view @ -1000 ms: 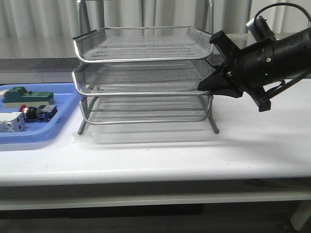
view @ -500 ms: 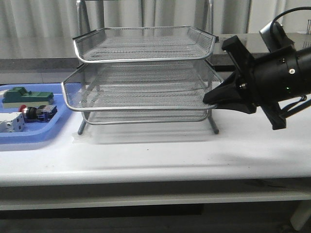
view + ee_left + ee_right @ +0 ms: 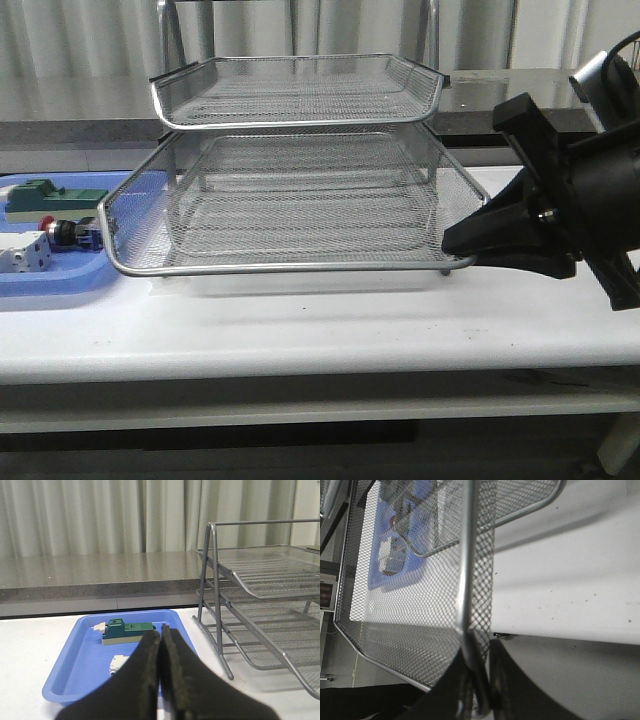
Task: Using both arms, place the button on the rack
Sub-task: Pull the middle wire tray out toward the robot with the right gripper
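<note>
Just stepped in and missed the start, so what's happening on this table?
The right gripper is clamped on the front rim of the middle tray of the three-tier silver wire-mesh rack, and that tray is drawn well out toward the camera. The left gripper is closed and empty, held up short of the flat blue plastic tray. The small red-capped push-button lies in that blue tray, not yet picked up.

Right gripper (image 3: 468, 243) has pulled back twd camera, dragging rack's (image 3: 300, 110) middle tray (image 3: 290, 215) out; tray now hides lower tier, overlaps blue tray (image 3: 60, 280).
</note>
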Controlling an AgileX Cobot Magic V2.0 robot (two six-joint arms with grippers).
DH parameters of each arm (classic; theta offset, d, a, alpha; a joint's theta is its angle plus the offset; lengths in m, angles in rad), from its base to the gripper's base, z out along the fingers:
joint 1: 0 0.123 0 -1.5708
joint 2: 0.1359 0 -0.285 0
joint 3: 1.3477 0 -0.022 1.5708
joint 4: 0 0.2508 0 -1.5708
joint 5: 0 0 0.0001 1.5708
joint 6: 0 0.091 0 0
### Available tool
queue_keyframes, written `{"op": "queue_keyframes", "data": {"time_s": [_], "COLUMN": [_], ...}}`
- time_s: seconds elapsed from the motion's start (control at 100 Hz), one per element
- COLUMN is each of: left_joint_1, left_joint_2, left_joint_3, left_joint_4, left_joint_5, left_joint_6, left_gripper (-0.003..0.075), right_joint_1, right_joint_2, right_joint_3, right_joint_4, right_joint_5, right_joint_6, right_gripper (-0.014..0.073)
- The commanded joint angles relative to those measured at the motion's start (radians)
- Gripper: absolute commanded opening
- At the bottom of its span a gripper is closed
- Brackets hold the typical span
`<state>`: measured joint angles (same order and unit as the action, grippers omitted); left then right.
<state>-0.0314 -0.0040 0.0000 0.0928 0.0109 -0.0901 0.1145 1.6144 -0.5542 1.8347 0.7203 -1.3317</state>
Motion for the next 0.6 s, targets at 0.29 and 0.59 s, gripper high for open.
{"op": "queue_keyframes", "data": {"time_s": [0.29,0.59], "left_joint_1": [0.002,0.002], "left_joint_2": [-0.035,-0.035], "left_joint_3": [0.047,0.047], "left_joint_4": [-0.004,-0.004], "left_joint_5": [-0.082,-0.082], "left_joint_6": [-0.011,-0.011], "left_gripper": [-0.0020,-0.0020], "right_joint_1": [0.001,0.001], "right_joint_2": [-0.027,-0.054], "right_joint_3": [-0.001,-0.001], "right_joint_4": [0.087,0.089], "right_joint_5": [0.032,0.046], "right_joint_6": [-0.014,-0.014], "right_gripper": [0.0269,0.0559]}}
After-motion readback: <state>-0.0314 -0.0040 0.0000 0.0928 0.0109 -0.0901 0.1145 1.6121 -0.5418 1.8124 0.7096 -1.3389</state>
